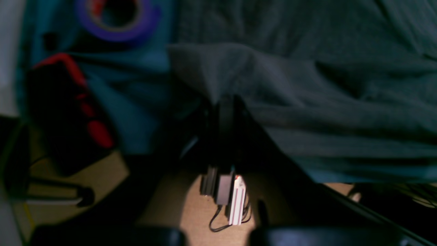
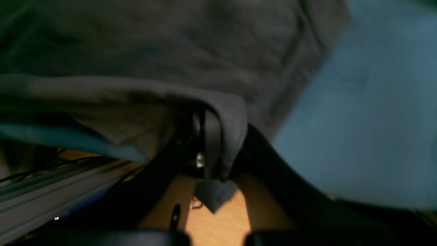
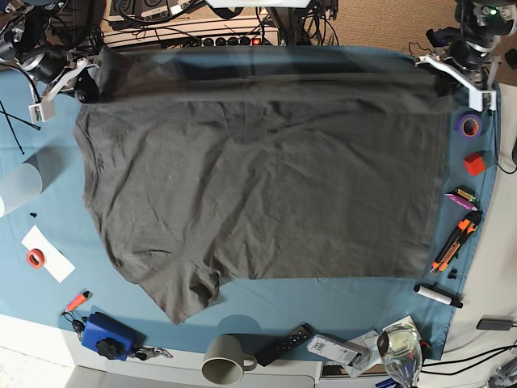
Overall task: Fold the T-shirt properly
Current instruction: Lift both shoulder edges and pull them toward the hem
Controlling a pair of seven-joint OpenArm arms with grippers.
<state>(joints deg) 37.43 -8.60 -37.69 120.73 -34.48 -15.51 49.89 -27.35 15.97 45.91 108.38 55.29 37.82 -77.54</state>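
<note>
The dark charcoal T-shirt (image 3: 266, 186) lies spread over the blue-teal table cloth (image 3: 323, 303), wrinkled, with one sleeve at the front left. Its far edge is raised off the cloth between the two grippers. My left gripper (image 3: 443, 79) is shut on the shirt's far right corner; in the left wrist view the gripper (image 1: 225, 112) pinches a fold of the shirt (image 1: 341, 85). My right gripper (image 3: 87, 87) is shut on the far left corner; in the right wrist view the gripper (image 2: 206, 136) has the shirt (image 2: 170, 44) draped over its fingers.
A purple tape roll (image 3: 468, 124), a red block (image 3: 474, 164), markers and an orange cutter (image 3: 452, 240) line the right edge. A translucent cup (image 3: 20, 184) stands at the left. A mug (image 3: 222, 358), a remote (image 3: 283, 343) and a glass (image 3: 400, 347) sit along the front.
</note>
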